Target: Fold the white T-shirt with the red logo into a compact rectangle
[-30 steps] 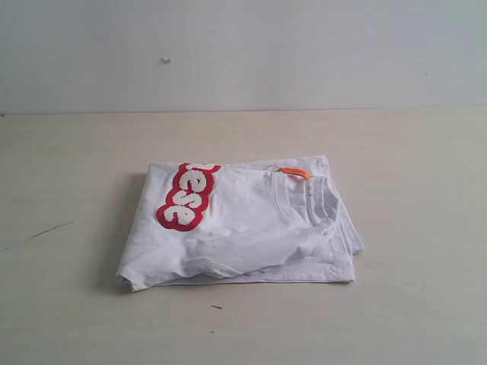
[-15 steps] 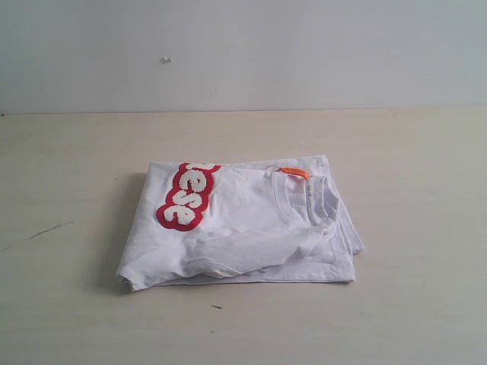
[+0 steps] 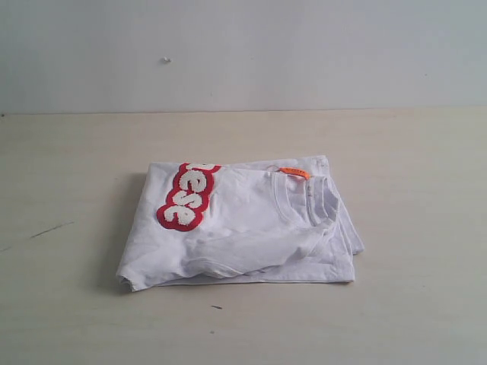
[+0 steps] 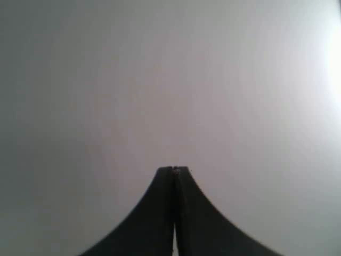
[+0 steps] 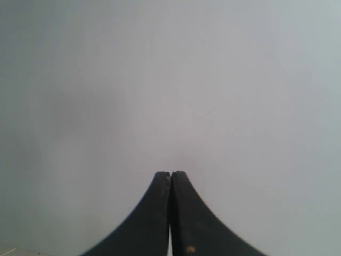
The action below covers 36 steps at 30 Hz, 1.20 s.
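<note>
Pale grey wall (image 3: 243, 53) fills the background, bare but for one small mark (image 3: 165, 60) high up, and it meets the far edge of my worktop (image 3: 411, 304), a broad light beige surface.

Near the middle of the worktop lies the white T-shirt (image 3: 251, 228), folded into a rough rectangle with several layers stacked. The layers show as offset edges along the side facing the worktop's right edge and along the side facing the near edge, where the lower layer sticks out a little. The top layer is lightly creased and its near left corner is rounded and slightly puffed.

My left gripper (image 4: 173, 169) is clenched, its two dark fingers pressed together with nothing between them, in front of a plain pale surface. My right gripper (image 5: 170, 173) is clenched the same way, tips touching and gripping nothing.

On the shirt's top layer, toward the left, the red logo (image 3: 186, 198) runs from the bundle's far side toward the near one; I can read only the white fuzzy letters "ese" before it wraps over the far fold. The ribbed collar (image 3: 316, 201) curves along the right part of the bundle, and the orange neck tag (image 3: 294, 172) sits just beside it on the far side.

A thin dark scratch (image 3: 49, 230) marks the worktop toward its left edge, and a tiny dark speck (image 3: 217, 307) lies between the shirt and the near edge.
</note>
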Tool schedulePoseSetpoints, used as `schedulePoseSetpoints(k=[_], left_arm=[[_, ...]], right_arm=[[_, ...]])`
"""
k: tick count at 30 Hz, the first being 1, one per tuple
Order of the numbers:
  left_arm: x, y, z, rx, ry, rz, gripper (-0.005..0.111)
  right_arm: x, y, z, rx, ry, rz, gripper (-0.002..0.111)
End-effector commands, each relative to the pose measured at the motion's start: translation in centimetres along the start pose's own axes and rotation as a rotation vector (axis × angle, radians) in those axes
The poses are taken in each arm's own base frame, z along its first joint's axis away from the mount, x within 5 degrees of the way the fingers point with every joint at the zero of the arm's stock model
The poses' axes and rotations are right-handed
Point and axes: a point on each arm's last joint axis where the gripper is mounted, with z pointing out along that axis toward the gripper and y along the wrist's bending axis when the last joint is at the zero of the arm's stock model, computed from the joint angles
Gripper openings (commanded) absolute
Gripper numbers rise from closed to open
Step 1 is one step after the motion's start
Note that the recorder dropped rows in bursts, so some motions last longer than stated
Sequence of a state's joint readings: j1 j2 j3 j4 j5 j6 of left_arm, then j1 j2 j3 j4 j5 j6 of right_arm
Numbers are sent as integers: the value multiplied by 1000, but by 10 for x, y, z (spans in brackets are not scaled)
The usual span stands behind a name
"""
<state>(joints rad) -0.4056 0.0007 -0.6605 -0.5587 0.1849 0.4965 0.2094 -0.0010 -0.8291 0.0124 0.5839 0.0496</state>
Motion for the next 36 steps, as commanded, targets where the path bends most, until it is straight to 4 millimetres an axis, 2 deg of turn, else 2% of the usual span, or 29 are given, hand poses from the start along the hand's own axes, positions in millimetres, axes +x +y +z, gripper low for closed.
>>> schedulePoseSetpoints(k=[1,5,9,16,23,30,31,32,36], left_arm=[[2,0,0,-2,4,1,0],[2,0,0,-2,4,1,0],[3,2,0,-25,20,83,0],[21,10,3,-135,38,99,0],[63,14,6,-386,106,202,0],[111,25,0,-412,209,198,0],[119,26,-1,-415,233,195,0],[135,29,-5,-420,282,185,0],[167,33,-15,-426,384,188,0]], right_arm=[[2,0,1,3,9,0,0],[2,0,1,3,9,0,0],[2,0,1,3,9,0,0],[2,0,1,3,9,0,0],[2,0,1,1,9,2,0],[2,0,1,1,9,3,0],[2,0,1,1,9,3,0],[2,0,1,1,9,3,0],[2,0,1,1,9,3,0]])
